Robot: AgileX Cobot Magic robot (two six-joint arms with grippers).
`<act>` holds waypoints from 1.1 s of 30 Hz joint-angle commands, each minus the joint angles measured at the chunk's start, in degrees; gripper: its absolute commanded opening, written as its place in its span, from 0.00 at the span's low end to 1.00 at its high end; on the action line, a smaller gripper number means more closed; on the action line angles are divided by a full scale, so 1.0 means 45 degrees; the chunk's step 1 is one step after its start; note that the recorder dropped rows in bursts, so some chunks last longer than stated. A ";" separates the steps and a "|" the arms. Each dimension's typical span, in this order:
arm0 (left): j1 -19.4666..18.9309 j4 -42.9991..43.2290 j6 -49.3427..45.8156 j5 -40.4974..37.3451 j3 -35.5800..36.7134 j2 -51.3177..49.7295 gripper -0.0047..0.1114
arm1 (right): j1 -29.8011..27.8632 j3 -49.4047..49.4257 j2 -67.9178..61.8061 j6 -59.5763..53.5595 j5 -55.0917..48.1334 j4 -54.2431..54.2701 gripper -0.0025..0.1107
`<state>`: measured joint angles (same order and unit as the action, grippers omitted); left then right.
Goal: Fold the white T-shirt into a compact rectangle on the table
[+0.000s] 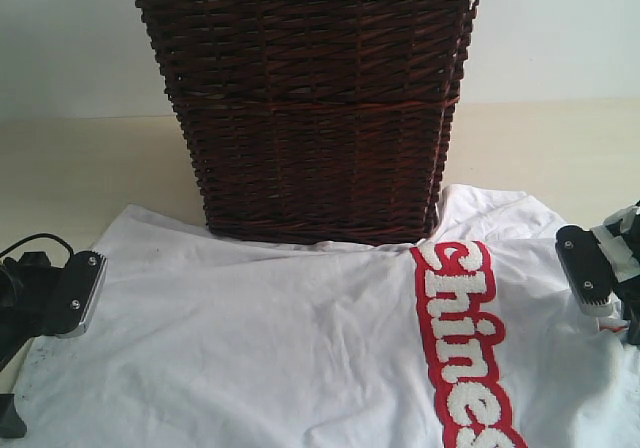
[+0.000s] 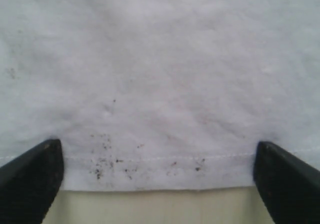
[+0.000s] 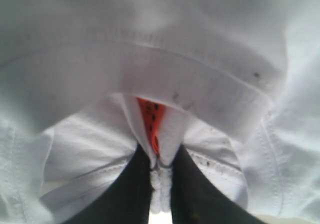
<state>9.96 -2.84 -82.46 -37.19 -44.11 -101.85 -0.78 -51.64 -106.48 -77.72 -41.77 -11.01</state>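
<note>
The white T-shirt (image 1: 300,358), spread on the tabletop (image 1: 90,168), is pinched at the neck by the right pincer (image 3: 160,166), while the left pincer (image 2: 157,151) is held wide apart.

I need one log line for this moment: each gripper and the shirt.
left gripper: open, at white T-shirt hem | right gripper: shut on collar beside orange tag | white T-shirt: spread on table, not folded
</note>
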 commanded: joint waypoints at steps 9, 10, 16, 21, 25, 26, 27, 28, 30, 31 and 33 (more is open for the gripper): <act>-0.0062 0.0143 -0.0005 0.0348 0.0123 -0.0262 0.95 | -0.0042 -0.0040 -0.0066 -0.0013 0.0080 0.1149 0.02; -0.0062 0.0143 -0.0005 0.0348 0.0123 -0.0262 0.95 | -0.0042 -0.0040 -0.0066 -0.0013 0.0080 0.1149 0.02; -0.0062 0.0143 -0.0005 0.0348 0.0123 -0.0262 0.95 | -0.0042 -0.0040 -0.0066 -0.0013 0.0080 0.1149 0.02; -0.0062 0.0143 -0.0005 0.0348 0.0123 -0.0262 0.95 | -0.0042 -0.0040 -0.0066 -0.0013 0.0080 0.1149 0.02; -0.0062 0.0143 -0.0005 0.0348 0.0123 -0.0262 0.95 | -0.0046 -0.0040 -0.0066 -0.0013 0.0080 0.1126 0.02; -0.0062 0.0143 -0.0005 0.0348 0.0123 -0.0262 0.95 | -0.0046 -0.0040 -0.0066 -0.0013 0.0080 0.1126 0.02; -0.0062 0.0143 -0.0005 0.0348 0.0123 -0.0262 0.95 | -0.0046 -0.0040 -0.0066 -0.0013 0.0080 0.1126 0.02; -0.0062 0.0143 -0.0005 0.0348 0.0123 -0.0262 0.95 | -0.0046 -0.0040 -0.0066 -0.0013 0.0080 0.1126 0.02; -0.0062 0.0143 -0.0005 0.0348 0.0123 -0.0262 0.95 | -0.0046 -0.0040 -0.0066 -0.0013 0.0080 0.1126 0.02; -0.0062 0.0143 -0.0005 0.0348 0.0123 -0.0262 0.95 | -0.0046 -0.0040 -0.0066 -0.0013 0.0080 0.1126 0.02; -0.0062 0.0143 -0.0005 0.0348 0.0123 -0.0262 0.95 | -0.0046 -0.0040 -0.0066 -0.0013 0.0080 0.1126 0.02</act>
<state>9.96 -2.84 -82.46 -37.19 -44.11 -101.85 -0.90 -51.86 -106.48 -77.72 -41.77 -7.19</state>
